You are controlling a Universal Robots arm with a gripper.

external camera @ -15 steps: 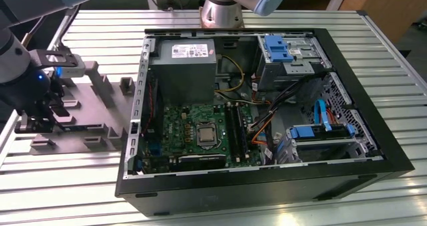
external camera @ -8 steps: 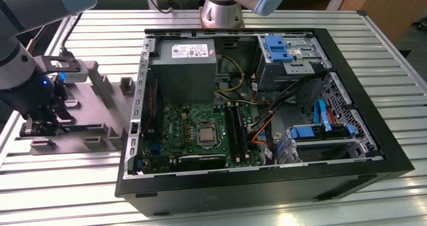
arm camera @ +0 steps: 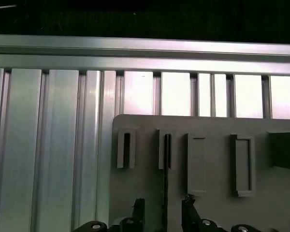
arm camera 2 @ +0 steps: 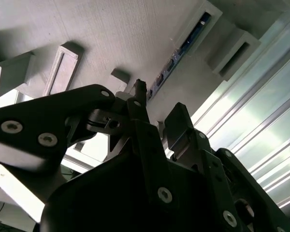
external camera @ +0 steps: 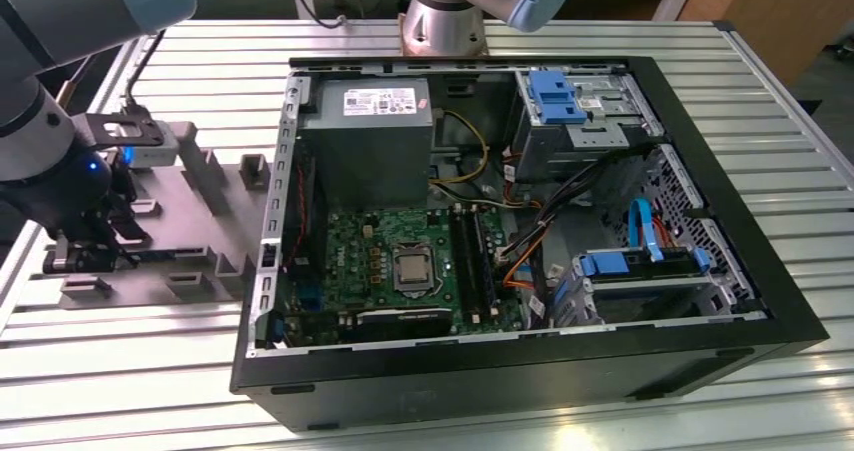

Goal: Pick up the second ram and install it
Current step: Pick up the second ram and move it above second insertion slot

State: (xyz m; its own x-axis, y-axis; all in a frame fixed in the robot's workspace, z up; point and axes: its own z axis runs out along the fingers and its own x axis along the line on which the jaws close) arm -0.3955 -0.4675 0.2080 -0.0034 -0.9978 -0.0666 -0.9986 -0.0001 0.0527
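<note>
Hand point(arm camera: 163, 217) spread, one finger point(arm camera: 138, 212) on each side of the ram stick point(arm camera: 166, 164), nothing pinched yet. Ram stick on edge in a slot of the grey tray point(arm camera: 217, 208), its near end between the fingers. Tray flat on the ribbed metal desk point(external camera: 134, 371), to the exterior view's left of the open computer case point(external camera: 507, 376). Judged to be the grasp stage of the pick-up, with installing not begun. Calls for closing squarely on the stick's flat faces, then a straight pull out of the slot, no twist on the thin board.
</note>
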